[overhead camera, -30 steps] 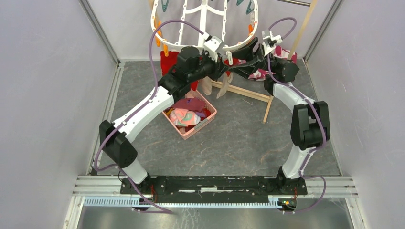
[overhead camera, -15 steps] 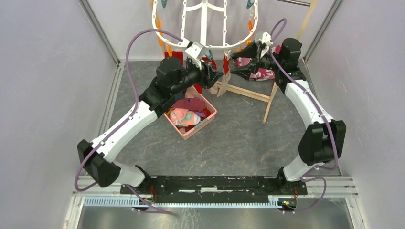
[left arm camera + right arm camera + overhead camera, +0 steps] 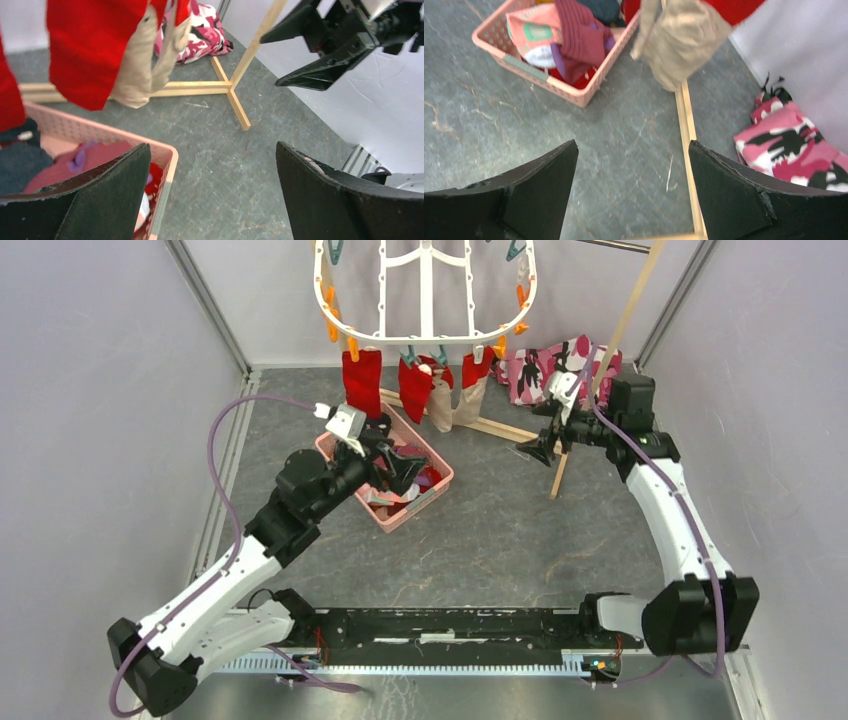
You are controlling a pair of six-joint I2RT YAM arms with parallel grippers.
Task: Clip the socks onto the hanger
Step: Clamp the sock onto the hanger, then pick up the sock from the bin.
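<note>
The hanger point(image 3: 427, 295) hangs at the far end of the table point(image 3: 500, 530), above and just beyond the pink basket point(image 3: 423, 503). Along its near rim, pegs hold a row of socks: a red sock point(image 3: 361, 380) on the left, a second red one point(image 3: 414, 385) beside it, then a beige sock point(image 3: 438, 408) and a red-and-beige one point(image 3: 472, 380). More socks lie heaped in the basket, among them a maroon sock point(image 3: 579, 40) and a pink sock with green marks point(image 3: 531, 30). The left gripper point(image 3: 405, 468) hovers over the basket's middle; its wrist camera shows the fingers spread wide with nothing between them. The right gripper point(image 3: 537, 448) hangs above the bare table on the right, near the foot of the wooden rack point(image 3: 500, 428), with its jaws also parted and empty. Neither gripper touches the hanger or any sock. The patterned pink, black and white cloth point(image 3: 550, 365) lies on the table behind the rack, at the back right.
</note>
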